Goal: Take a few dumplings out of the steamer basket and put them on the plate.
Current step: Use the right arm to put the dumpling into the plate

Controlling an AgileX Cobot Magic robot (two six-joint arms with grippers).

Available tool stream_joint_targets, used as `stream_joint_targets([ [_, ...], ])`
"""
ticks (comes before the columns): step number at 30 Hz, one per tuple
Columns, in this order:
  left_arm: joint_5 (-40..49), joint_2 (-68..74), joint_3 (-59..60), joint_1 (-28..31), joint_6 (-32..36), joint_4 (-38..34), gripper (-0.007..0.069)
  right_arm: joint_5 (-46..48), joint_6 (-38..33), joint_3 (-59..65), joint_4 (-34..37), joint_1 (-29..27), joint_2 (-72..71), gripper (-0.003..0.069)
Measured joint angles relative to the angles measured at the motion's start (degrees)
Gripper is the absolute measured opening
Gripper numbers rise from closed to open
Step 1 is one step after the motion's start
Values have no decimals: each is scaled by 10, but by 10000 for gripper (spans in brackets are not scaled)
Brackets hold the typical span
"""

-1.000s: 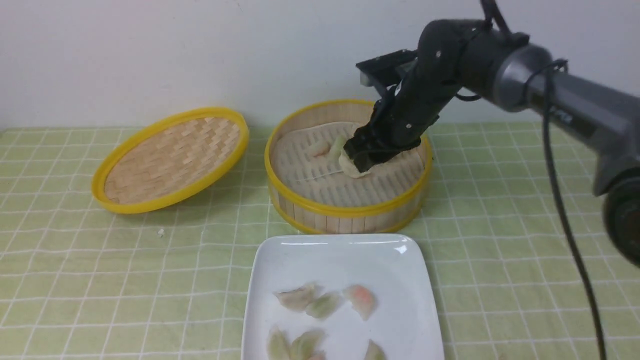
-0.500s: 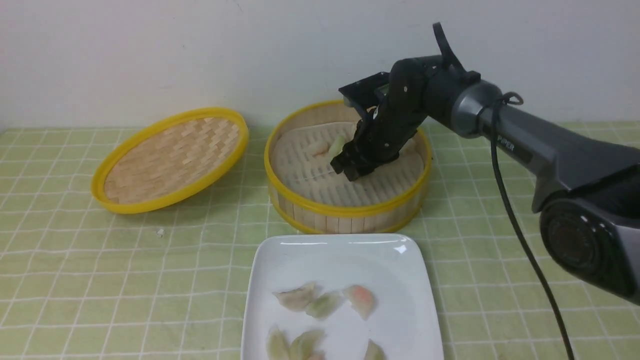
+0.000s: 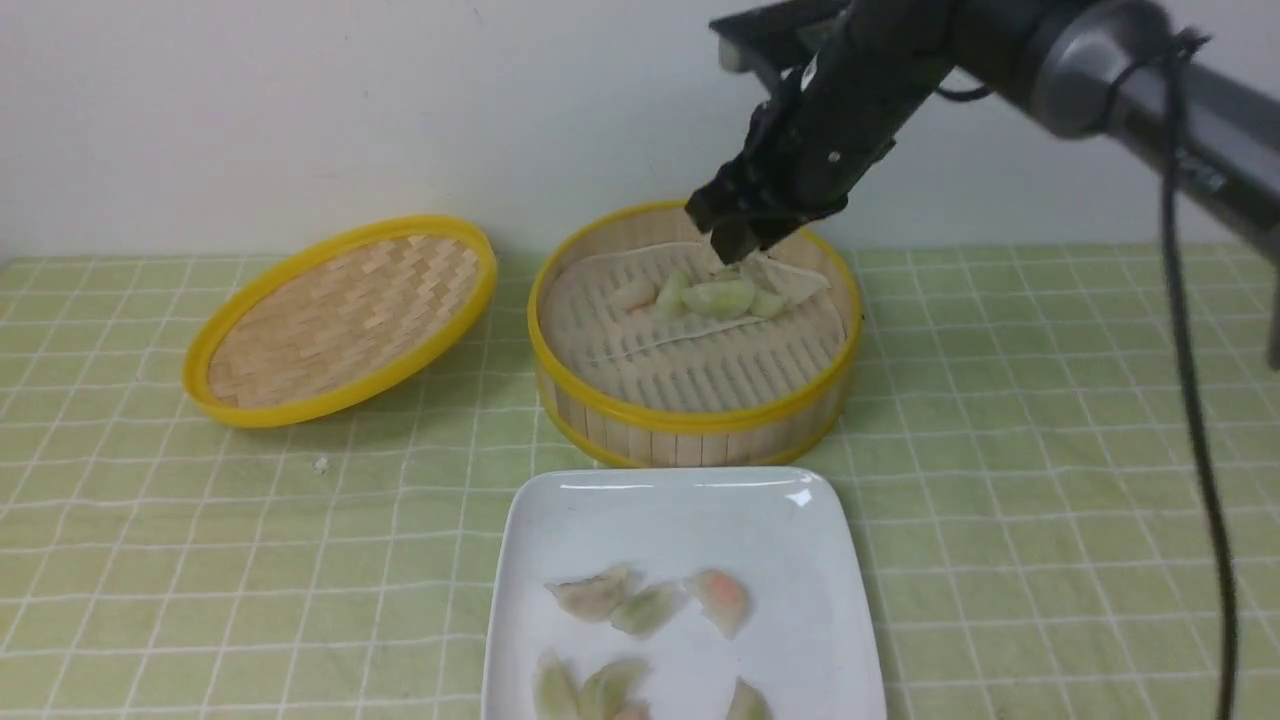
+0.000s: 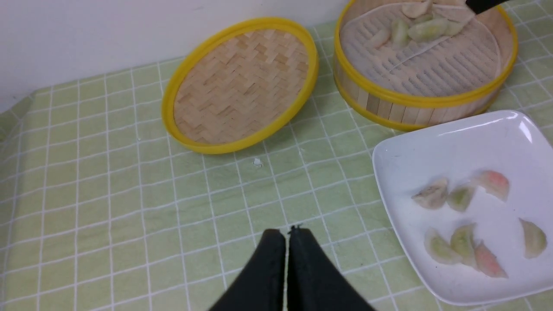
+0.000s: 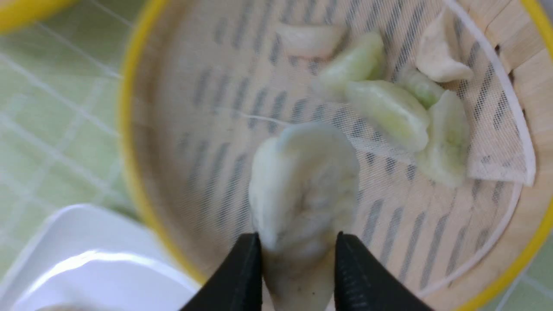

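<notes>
Front view: the right gripper (image 3: pixel 735 235) hangs over the steamer basket (image 3: pixel 690 420), which stands toward the far edge of the checked tablecloth (image 3: pixel 200 560). The plate (image 3: pixel 680 510) lies at the near edge, just in front of the basket. A woven lid (image 3: pixel 340 320) leans toward the far left. A cluster of dumplings (image 3: pixel 718 297) sits at the far side of the basket floor, and several more lie on the plate. From this angle the load in the jaw tips cannot be made out, and the plate's near part is cut off by the frame.

Left wrist view: the left gripper (image 4: pixel 287 242) has its jaws pressed together on nothing and hovers over bare cloth toward the near left, well apart from basket and plate.

Right wrist view: the right jaws are clamped on one held dumpling (image 5: pixel 302 185), pale with faint green filling, above the basket floor, with a corner of the plate beyond the rim.

Assessment: the carry to the plate is in hand. It calls for steady pressure, since the soft skin looks liable to tear or slip. The dumpling should clear the near rim, be lowered close to the bare far part of the plate, and be released only there.

Limitations: this view is blurred. The liner sheet (image 5: pixel 497 164) is folded beside the cluster, so the count of dumplings left there is uncertain.
</notes>
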Motion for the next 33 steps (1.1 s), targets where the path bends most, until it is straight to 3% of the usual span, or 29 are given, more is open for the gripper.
stream_joint_targets([
  [8,0,0,0,0,0,-11,-6,1,-25,348,45,41,-264,196],
  [15,0,0,0,0,0,-19,-6,-108,-3,575,46,83,-306,196],
  [20,0,0,0,0,0,-30,-6,-170,1,616,47,91,-271,207],
  [23,0,0,0,0,0,-32,-6,-187,2,615,48,91,-255,260],
  [29,0,0,0,0,0,-33,-6,-186,19,569,29,91,-243,460],
  [33,0,0,0,0,0,-33,-6,-180,51,482,-32,70,-240,488],
])
